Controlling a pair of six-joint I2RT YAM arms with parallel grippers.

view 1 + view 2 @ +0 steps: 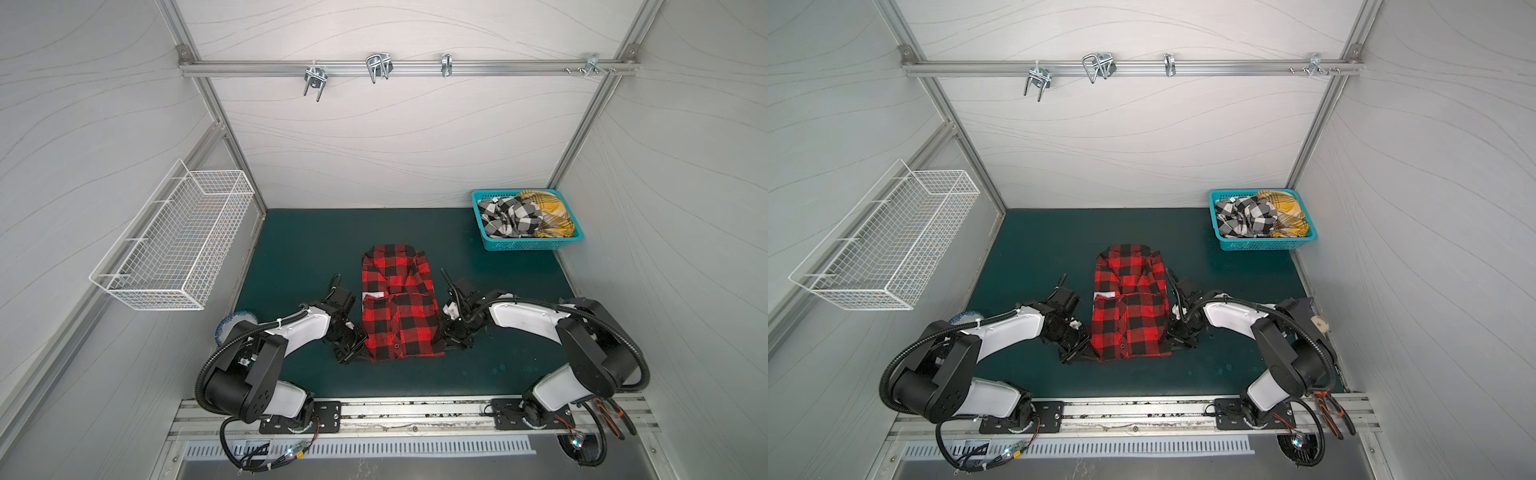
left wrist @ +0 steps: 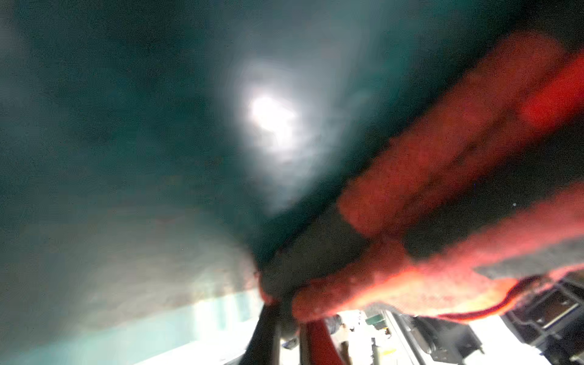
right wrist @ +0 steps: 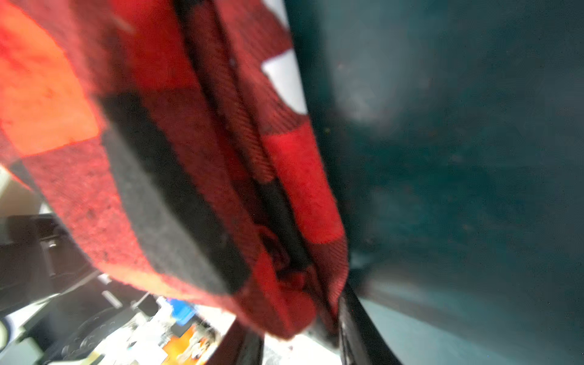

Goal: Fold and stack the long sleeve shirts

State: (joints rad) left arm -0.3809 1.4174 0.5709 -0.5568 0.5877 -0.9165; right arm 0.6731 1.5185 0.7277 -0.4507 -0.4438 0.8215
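The red-and-black plaid shirt [image 1: 399, 307] [image 1: 1129, 307] lies in the middle of the green mat, its near half folded up over the rest. My left gripper [image 1: 361, 353] [image 1: 1090, 353] [image 2: 289, 319] is at the shirt's near left corner, shut on the fabric [image 2: 442, 158]. At the near right corner my right gripper [image 1: 440, 345] [image 1: 1169, 345] [image 3: 300, 335] is open around a thick bunch of the same cloth [image 3: 189, 158]. A black-and-white check shirt [image 1: 511, 216] [image 1: 1246, 216] and a mustard-yellow plaid shirt [image 1: 548, 216] [image 1: 1287, 216] lie crumpled in the teal basket.
The teal basket [image 1: 528, 246] [image 1: 1258, 246] stands at the mat's back right corner. A white wire basket [image 1: 174, 245] hangs on the left wall. Metal hooks [image 1: 378, 66] sit on the back rail. Pliers [image 1: 619, 419] lie at the front right.
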